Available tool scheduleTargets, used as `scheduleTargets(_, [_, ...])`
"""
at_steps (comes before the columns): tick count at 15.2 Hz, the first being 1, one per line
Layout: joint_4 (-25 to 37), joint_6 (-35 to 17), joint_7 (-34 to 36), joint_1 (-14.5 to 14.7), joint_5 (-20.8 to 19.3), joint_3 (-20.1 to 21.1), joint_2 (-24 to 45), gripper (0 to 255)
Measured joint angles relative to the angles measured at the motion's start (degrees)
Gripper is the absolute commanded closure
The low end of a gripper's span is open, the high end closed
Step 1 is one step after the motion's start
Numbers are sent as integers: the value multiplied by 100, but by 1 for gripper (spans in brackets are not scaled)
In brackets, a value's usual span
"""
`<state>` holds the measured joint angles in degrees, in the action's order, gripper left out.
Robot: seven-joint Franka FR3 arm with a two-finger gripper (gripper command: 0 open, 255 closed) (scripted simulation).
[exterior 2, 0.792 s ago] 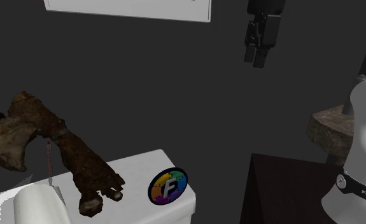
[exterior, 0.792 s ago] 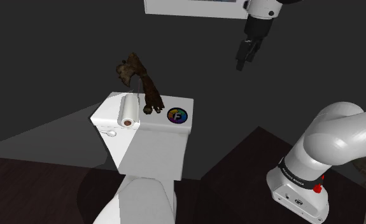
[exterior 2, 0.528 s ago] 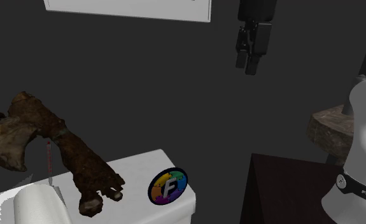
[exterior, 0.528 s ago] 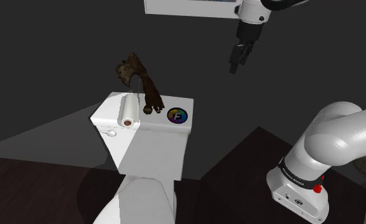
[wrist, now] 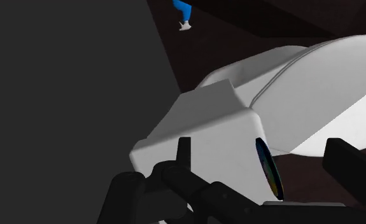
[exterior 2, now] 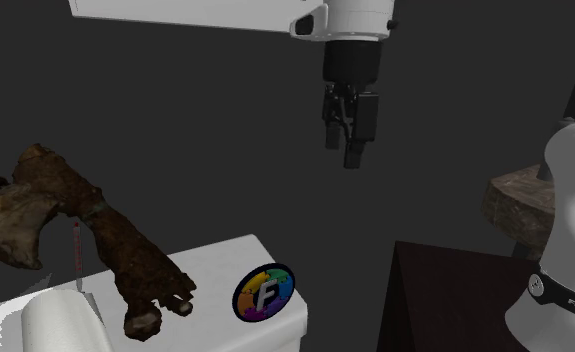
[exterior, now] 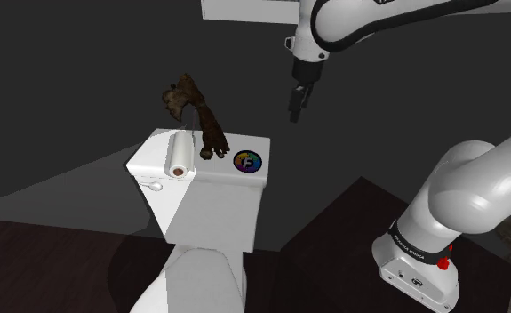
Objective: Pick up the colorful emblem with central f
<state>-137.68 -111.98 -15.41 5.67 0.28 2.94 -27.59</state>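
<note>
The gripper (exterior 2: 343, 152) hangs released in open air, its black fingers apart in the wrist view and clasping nothing; it points down, presumably so that it can drop toward the target from above; the colorful emblem (exterior 2: 263, 292) lies at about 7 o'clock from it in both outside views, well apart and lower. The emblem, a dark disc with a rainbow ring and a white F, stands upright on the white toilet tank lid (exterior: 155, 153), close to the lid's front edge at its 3 o'clock end in the shoulder view. Upright as it stands, I judge it offers its two faces to the fingers. At its 9 o'clock, near it, ends a gnarled brown piece (exterior 2: 95, 225); further at 9 o'clock lies a paper roll (exterior: 180, 156). The tank is lidded, so its contents are hidden.
</note>
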Motion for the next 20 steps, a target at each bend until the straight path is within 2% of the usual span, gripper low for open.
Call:
scheduleTargets(11, [815, -1165, -714, 515, 41, 373, 2190, 0])
scheduleTargets(15, [910, -1422, -824, 606, 19, 462, 2586, 0])
scheduleTargets(20, [717, -1813, -807, 615, -10, 473, 2789, 0])
